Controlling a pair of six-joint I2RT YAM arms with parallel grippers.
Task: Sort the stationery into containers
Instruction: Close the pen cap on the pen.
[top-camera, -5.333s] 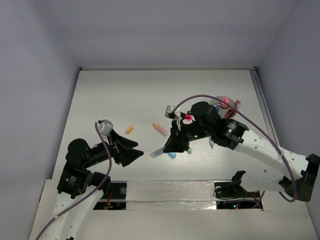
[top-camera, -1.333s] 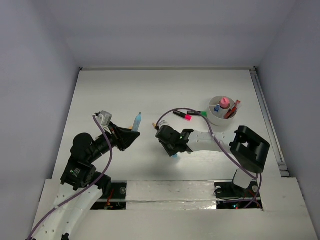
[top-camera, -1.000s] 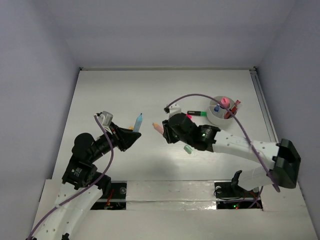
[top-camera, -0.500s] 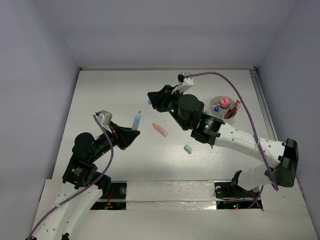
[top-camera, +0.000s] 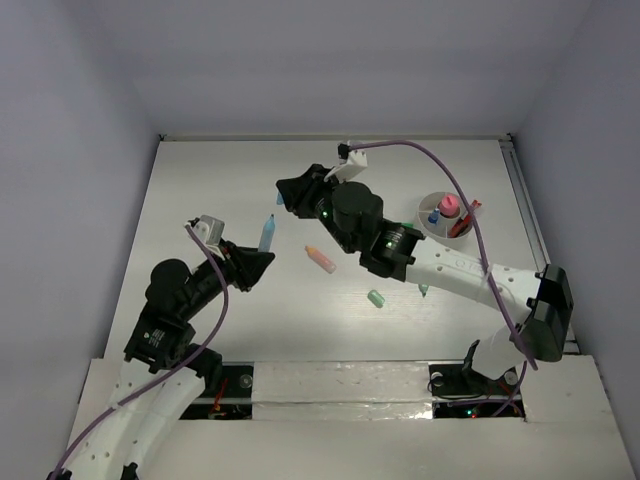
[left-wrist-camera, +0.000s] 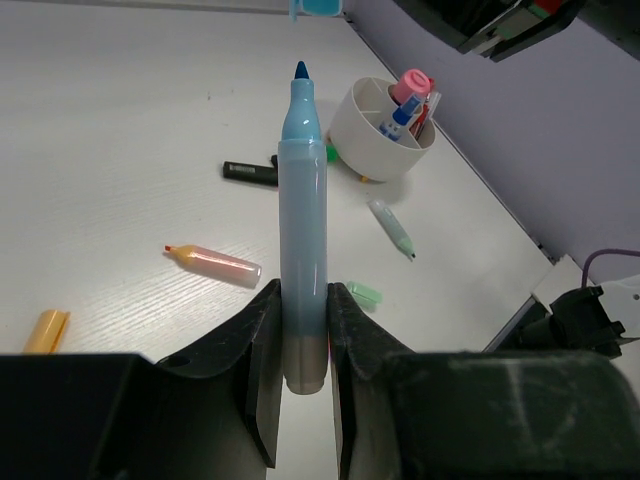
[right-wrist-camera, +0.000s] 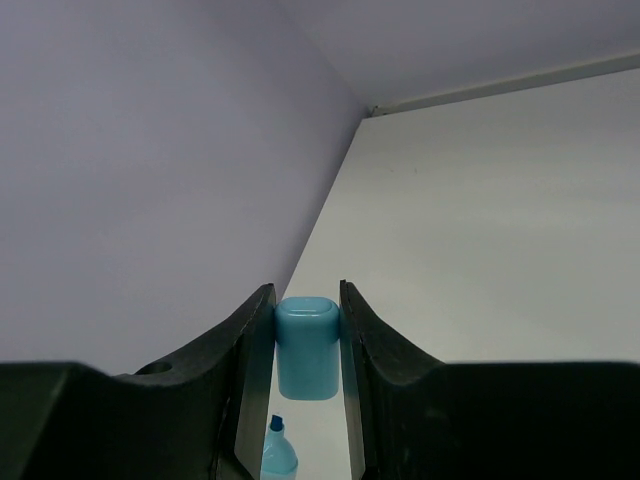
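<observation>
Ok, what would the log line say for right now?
left gripper shut on blue marker | right gripper shut on blue cap, close to marker tip

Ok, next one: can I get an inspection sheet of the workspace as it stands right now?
Surface: white table, no spills seen.
Job's things: uncapped blue marker upright in one claw; blue cap held just beyond its tip, not yet on it. White cup holds a pink-capped bottle and pens. Loose on the table: pink marker, mint eraser, mint pen, black pen, orange piece.
Clutter: nothing seen.
Claws: left claw shut on the blue marker; right claw shut on the blue cap.
Cables: purple cable loops over each arm, off the items.
Surroundings: plain grey walls.
</observation>
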